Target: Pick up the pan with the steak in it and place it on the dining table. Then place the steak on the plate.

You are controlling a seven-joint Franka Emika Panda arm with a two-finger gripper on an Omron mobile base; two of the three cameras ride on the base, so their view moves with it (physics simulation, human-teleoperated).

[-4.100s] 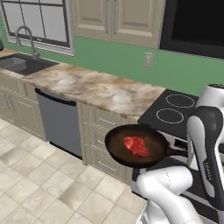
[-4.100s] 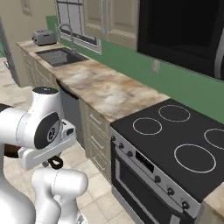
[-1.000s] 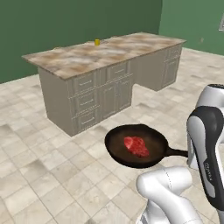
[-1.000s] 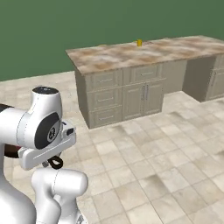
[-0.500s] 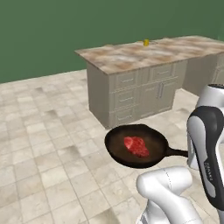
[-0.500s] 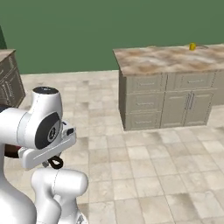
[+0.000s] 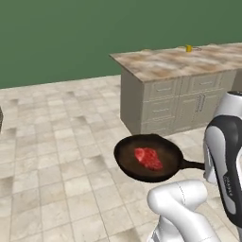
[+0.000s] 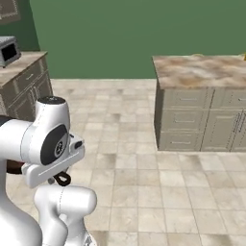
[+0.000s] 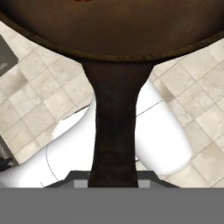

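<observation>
The dark round pan (image 7: 142, 168) hangs level over the floor in front of the base, with the red steak (image 7: 148, 158) lying in its middle. Its long black handle (image 7: 193, 165) runs right, behind my white forearm. In the hand view the handle (image 9: 114, 127) runs straight up from my gripper (image 9: 114, 180), which is shut on it, to the pan's bowl (image 9: 113, 30). The dining table (image 7: 160, 64), a beige marbled island, stands farther off to the right and appears again (image 8: 197, 72) in the right base view. The plate is out of view.
A small yellow cup (image 7: 188, 48) stands on the island's far part. Drawer fronts (image 7: 163, 101) face me. Tiled floor (image 7: 61, 142) spreads to the left below a green wall. A second counter (image 8: 26, 72) with a grey appliance (image 8: 8, 51) stands at far left.
The whole scene has slid right in both base views, so the base has moved. The pan with the steak keeps its place ahead of the arm, still gripped.
</observation>
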